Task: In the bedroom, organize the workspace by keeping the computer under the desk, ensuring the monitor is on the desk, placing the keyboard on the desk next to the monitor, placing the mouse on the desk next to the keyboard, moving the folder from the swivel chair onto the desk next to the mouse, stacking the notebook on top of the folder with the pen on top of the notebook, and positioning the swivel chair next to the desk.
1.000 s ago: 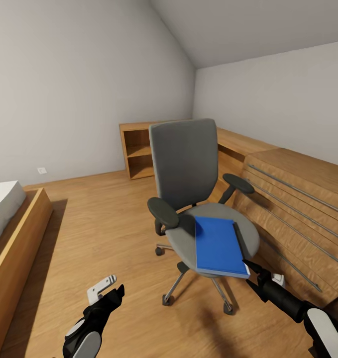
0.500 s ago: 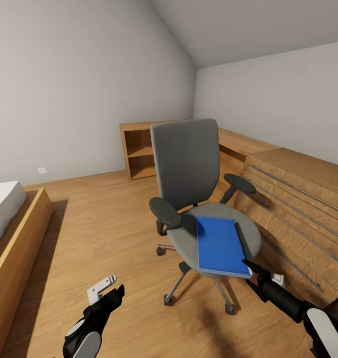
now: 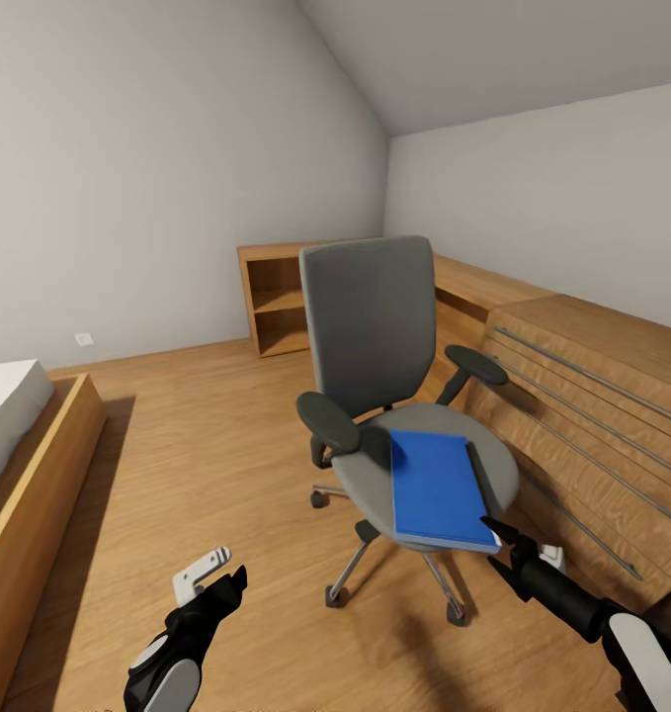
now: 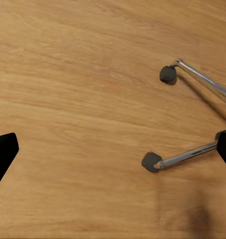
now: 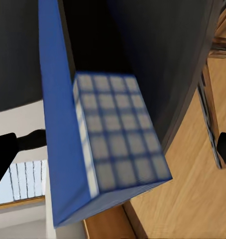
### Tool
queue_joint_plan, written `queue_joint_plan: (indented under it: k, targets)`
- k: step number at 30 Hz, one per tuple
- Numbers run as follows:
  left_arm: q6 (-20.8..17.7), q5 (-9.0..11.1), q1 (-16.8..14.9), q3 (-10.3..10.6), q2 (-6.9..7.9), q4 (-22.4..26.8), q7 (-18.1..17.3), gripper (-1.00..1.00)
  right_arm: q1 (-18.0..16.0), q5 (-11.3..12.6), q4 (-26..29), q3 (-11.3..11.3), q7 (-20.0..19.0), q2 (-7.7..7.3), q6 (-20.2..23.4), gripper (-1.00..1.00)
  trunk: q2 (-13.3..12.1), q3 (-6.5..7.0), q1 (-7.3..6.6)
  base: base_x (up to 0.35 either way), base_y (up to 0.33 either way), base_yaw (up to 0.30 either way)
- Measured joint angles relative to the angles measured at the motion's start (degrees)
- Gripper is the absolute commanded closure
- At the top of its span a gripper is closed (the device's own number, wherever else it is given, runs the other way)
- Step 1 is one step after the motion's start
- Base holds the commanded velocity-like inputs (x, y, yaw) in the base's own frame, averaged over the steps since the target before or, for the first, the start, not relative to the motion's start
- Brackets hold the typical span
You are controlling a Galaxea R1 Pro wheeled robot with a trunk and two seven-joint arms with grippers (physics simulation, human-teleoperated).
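Observation:
The grey swivel chair (image 3: 370,316) stands on the wood floor, its seat facing me. A blue folder (image 3: 434,487) lies flat on the seat, its near corner reaching the seat's front edge. My right gripper (image 3: 500,542) is open just in front of and slightly below that corner. In the right wrist view the folder (image 5: 58,124) shows end-on between the spread black fingertips (image 5: 5,149), on the dark seat (image 5: 157,59). My left gripper (image 3: 219,576) hangs open low over the floor, left of the chair's base. Its wrist view looks down on two chair castors (image 4: 151,162).
A wooden bed frame with a white mattress (image 3: 19,445) runs along the left. An open wooden bookshelf (image 3: 271,297) stands against the back wall. A long low wooden unit with metal rails (image 3: 592,396) lines the right wall, close behind the chair.
Over the first half second the chair with the folder shifted slightly right and the right gripper crept a little toward the folder's corner. Since then nothing has moved.

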State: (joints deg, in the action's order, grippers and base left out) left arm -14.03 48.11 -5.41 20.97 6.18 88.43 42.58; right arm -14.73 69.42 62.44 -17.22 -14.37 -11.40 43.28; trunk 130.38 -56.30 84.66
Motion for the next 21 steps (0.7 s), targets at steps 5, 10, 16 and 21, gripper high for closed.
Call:
queue_joint_plan:
  k: [5,10,16,21]
  targets:
    - [0.0,0.0,0.0,0.0,-0.04,0.0,0.0,-1.0,0.0,0.0,-0.3,0.0,0.0,-0.02,0.0,-1.0,0.0,0.0,0.0,-0.085,0.081,0.0]
    - [0.0,0.0,0.0,0.0,0.0,0.0,0.1,-1.0,0.0,0.0,-0.4,0.0,0.0,-0.02,0.0,-1.0,0.0,0.0,0.0,-0.021,0.02,0.0]
    - [0.0,0.0,0.0,0.0,-0.02,0.0,0.1,-1.0,0.0,0.0,-0.5,0.0,0.0,-0.03,0.0,-1.0,0.0,0.0,0.0,-0.004,0.003,0.0]
    - [0.0,0.0,0.0,0.0,-0.01,0.0,0.1,-1.0,0.0,0.0,-0.5,0.0,0.0,-0.04,0.0,-1.0,0.0,0.0,0.0,0.0,0.0,0.0]
